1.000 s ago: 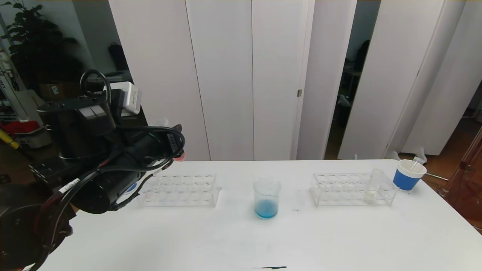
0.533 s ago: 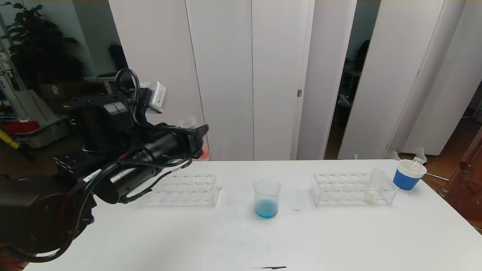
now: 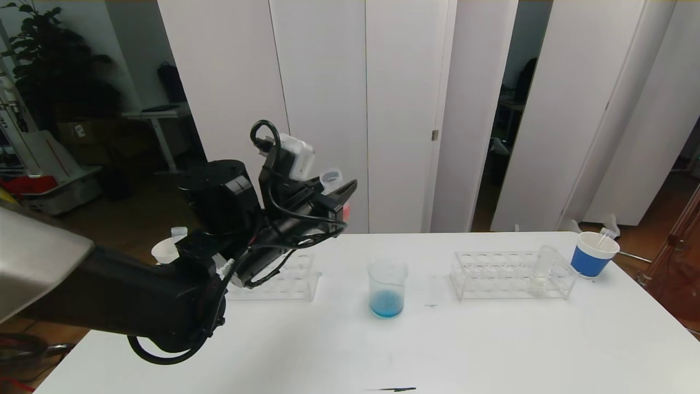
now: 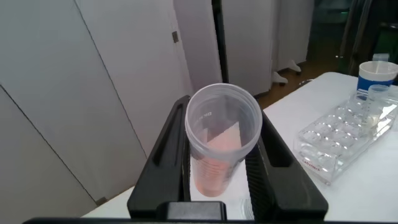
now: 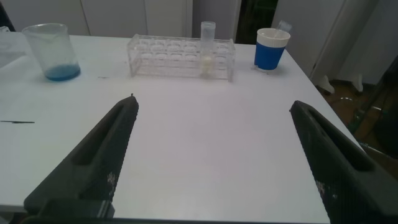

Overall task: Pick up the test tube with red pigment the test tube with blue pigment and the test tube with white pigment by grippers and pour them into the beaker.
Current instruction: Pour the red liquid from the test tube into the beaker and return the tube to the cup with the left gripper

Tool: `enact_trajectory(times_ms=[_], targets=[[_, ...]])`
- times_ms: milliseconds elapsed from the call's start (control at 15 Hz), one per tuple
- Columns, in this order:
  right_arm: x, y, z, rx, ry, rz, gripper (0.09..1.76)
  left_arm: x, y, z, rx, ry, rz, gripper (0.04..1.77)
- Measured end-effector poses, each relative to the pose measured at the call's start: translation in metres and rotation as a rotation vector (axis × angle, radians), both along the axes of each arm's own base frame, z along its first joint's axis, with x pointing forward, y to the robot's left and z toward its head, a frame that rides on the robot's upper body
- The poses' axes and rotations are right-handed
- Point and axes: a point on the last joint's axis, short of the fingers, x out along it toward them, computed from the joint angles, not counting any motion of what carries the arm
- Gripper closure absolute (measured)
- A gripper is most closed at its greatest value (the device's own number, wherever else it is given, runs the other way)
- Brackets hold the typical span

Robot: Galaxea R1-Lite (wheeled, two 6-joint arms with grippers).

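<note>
My left gripper (image 3: pixel 339 200) is shut on the test tube with red pigment (image 3: pixel 331 178), held tilted in the air above the left rack (image 3: pixel 284 280), left of the beaker. In the left wrist view the tube (image 4: pixel 221 140) sits between the black fingers (image 4: pixel 165 146), its open mouth toward the camera. The beaker (image 3: pixel 387 287) stands mid-table with blue liquid at its bottom. The test tube with white pigment (image 3: pixel 541 271) stands in the right rack (image 3: pixel 511 273). The test tube with blue pigment is out of view. My right gripper (image 5: pixel 212 102) hovers open over bare table.
A blue paper cup (image 3: pixel 592 254) stands at the table's far right, past the right rack. A white cup (image 3: pixel 165 250) sits behind my left arm at the table's left edge. A short dark mark (image 3: pixel 392 389) lies at the front edge.
My left arm has swung right and forward with the red-pigment tube, from the table's left edge to above the left rack. Nothing else has moved.
</note>
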Motion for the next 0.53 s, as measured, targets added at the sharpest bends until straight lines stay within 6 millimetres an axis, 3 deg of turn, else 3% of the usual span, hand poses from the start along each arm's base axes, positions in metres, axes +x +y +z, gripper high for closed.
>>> enact_trajectory(times_ms=[200,533], targets=[[0.000,0.000,0.000,0.000,0.000,0.000,0.10,0.013,-0.014,-0.017,0.121,-0.008,-0.129,1.23],[0.000,0.000,0.000,0.000,0.000,0.000,0.10,0.033,-0.024,-0.030,0.297,-0.129,-0.213,1.23]])
